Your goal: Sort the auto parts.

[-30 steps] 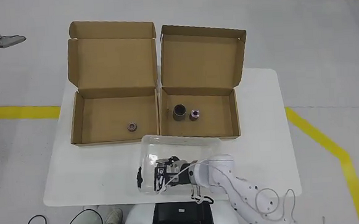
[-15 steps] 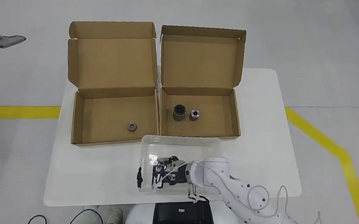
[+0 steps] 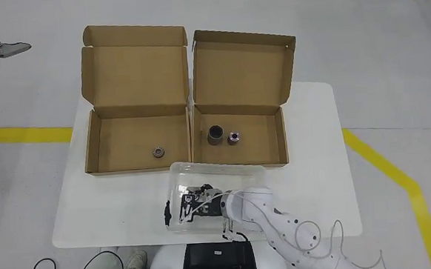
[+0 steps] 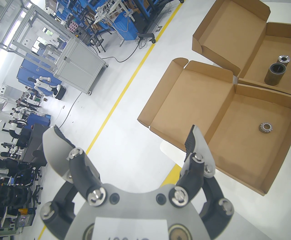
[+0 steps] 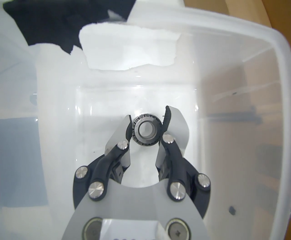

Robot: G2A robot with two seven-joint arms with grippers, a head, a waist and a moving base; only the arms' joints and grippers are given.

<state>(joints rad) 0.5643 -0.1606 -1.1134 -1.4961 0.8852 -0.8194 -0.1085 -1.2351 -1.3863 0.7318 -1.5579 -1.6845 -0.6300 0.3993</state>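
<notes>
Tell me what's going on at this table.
The robot is sorting metal parts out of a clear plastic bin into two open cardboard boxes. Its right gripper is down inside the bin, shut on a small ringed metal bearing. The left gripper hangs open off to the side, holding nothing. The left box already holds a similar bearing; the right box holds a dark metal cylinder and a small silver bushing.
</notes>
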